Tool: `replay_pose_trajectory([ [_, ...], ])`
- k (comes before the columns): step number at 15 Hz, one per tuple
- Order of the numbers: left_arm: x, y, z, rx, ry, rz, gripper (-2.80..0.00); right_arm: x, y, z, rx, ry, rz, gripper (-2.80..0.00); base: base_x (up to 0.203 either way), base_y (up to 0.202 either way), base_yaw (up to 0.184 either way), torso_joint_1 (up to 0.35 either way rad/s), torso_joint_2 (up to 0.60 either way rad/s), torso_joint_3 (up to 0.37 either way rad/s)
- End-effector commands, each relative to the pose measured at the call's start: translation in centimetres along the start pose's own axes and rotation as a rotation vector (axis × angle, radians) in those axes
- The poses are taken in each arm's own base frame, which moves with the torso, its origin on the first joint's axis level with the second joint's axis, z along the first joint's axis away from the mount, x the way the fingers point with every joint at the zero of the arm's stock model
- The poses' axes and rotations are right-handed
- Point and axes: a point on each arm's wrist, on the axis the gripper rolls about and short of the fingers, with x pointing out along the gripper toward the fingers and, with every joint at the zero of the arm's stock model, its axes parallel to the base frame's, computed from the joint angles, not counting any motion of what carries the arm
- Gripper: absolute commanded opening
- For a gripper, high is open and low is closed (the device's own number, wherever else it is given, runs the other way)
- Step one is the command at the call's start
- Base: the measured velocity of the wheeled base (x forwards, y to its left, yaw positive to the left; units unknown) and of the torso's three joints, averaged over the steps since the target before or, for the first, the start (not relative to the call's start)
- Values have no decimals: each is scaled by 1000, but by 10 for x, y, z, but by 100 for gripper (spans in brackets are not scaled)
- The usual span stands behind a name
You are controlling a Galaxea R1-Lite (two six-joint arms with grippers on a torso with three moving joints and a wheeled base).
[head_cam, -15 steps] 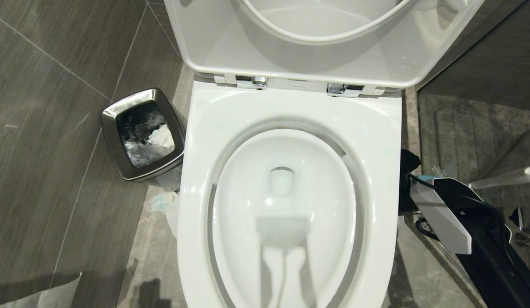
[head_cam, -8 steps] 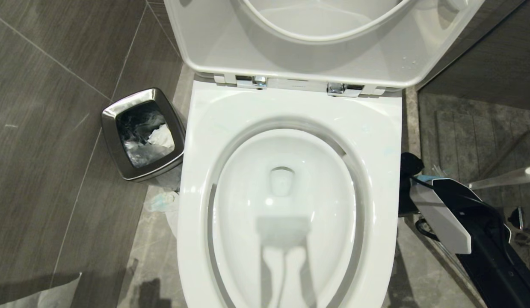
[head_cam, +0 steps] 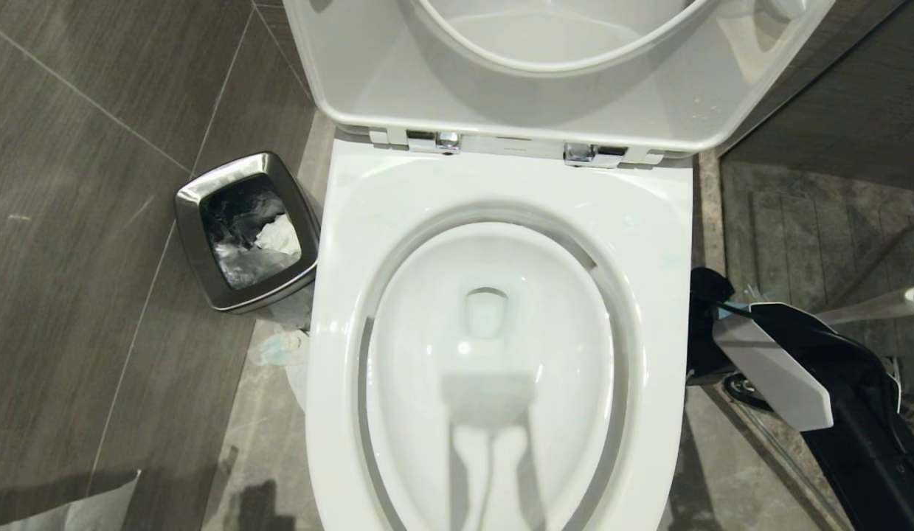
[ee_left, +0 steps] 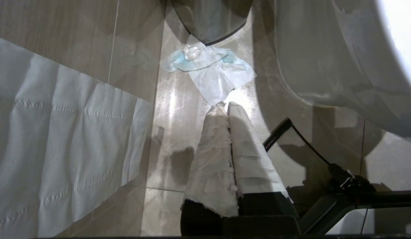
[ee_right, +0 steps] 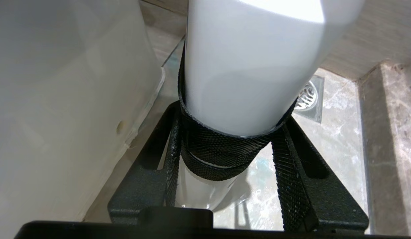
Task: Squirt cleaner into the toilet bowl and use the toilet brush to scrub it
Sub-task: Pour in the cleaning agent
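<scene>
Firmly around white bottle (ee_right: 248,66): right pincer (ee_right: 225,149).

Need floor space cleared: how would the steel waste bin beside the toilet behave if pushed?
The steel waste bin probably stays rigid. Holding only crumpled paper and a liner, it seems light. On the smooth floor tiles it likely slides.

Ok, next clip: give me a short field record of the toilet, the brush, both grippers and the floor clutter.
toilet bowl: lid and seat raised; water shows no blue tint
toilet brush: handle visible right of the bowl, behind the right arm
right gripper: low beside the bowl, closed on a white cylinder with a black textured band
left gripper: shut, empty, above the floor
floor: crumpled tissue, paper sheet
waste bin: left of the bowl
</scene>
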Motion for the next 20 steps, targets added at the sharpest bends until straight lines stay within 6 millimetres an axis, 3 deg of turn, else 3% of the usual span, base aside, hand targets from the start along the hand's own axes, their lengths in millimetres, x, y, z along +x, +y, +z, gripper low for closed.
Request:
replay_pose_trajectory([
  [1, 0, 0, 0, 0, 3, 0, -280, -6, 1, -2, 0, 35, 8, -280, 0, 0, 0, 0, 0, 0],
  [7, 0, 0, -1, 1, 5, 0, -280, -25, 2, 0, 6, 143, 27, -280, 0, 0, 0, 0, 0, 0],
  [17, 0, 0, 0, 1, 3, 0, -280, -27, 2, -3, -11, 157, 10, -280, 0, 0, 0, 0, 0, 0],
  [18, 0, 0, 0, 2, 4, 0, -280, -27, 2, -2, -15, 154, 9, 0, 0, 0, 0, 0, 0, 0],
  [20, 0, 0, -1, 2, 5, 0, -280, -26, 1, -2, -15, 154, 3, 0, 0, 0, 0, 0, 0, 0],
])
